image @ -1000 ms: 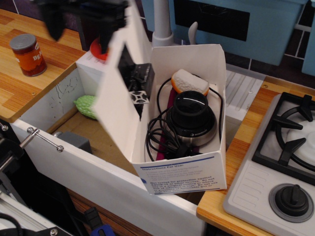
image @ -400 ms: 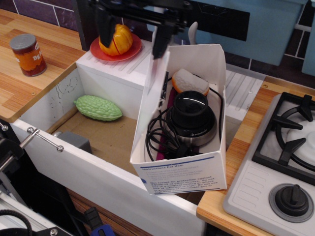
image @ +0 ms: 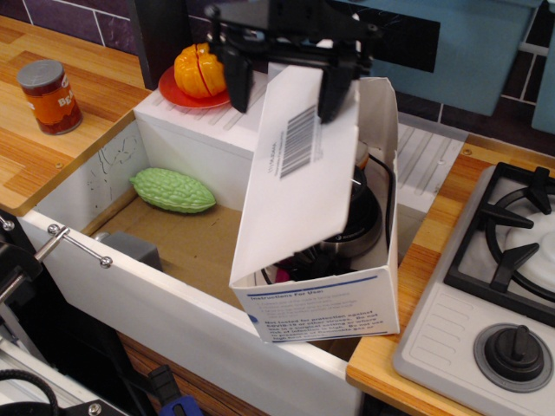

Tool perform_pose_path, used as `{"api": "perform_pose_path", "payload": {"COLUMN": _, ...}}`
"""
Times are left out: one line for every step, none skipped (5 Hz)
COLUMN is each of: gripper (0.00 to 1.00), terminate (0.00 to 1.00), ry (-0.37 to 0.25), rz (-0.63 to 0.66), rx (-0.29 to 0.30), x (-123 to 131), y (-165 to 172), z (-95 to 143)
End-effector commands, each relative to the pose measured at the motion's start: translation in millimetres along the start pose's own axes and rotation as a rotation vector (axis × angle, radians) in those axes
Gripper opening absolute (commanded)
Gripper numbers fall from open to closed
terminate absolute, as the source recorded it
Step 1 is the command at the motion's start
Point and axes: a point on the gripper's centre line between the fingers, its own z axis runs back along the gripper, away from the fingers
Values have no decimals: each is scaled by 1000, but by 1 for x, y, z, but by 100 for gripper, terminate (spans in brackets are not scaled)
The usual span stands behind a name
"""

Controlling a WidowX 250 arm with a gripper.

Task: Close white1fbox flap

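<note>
Pressing the barcoded white cardboard flap flat over the white rectangular carton suits the black gripper, fingers apart.

A toy-style kitchen. Below and right of the robot's fingers sits a gas stove with black burner grates and a round knob. Wooden counters flank a sunken white sink well holding a green vegetable. Left of the fingers, an orange fruit rests on a red plate; farther left stands a can.
</note>
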Motion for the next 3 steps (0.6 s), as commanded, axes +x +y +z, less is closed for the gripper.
{"api": "perform_pose_path", "payload": {"gripper": 100, "terminate": 0, "ry": 4, "rz": 74, "rx": -55, "x": 0, "y": -21, "z": -26}}
{"api": "perform_pose_path", "payload": {"gripper": 100, "terminate": 0, "ry": -10, "rz": 88, "rx": -63, "x": -4, "y": -24, "z": -42}}
{"api": "perform_pose_path", "payload": {"gripper": 100, "terminate": 100, "ry": 11, "rz": 85, "rx": -27, "x": -7, "y": -18, "z": -41}}
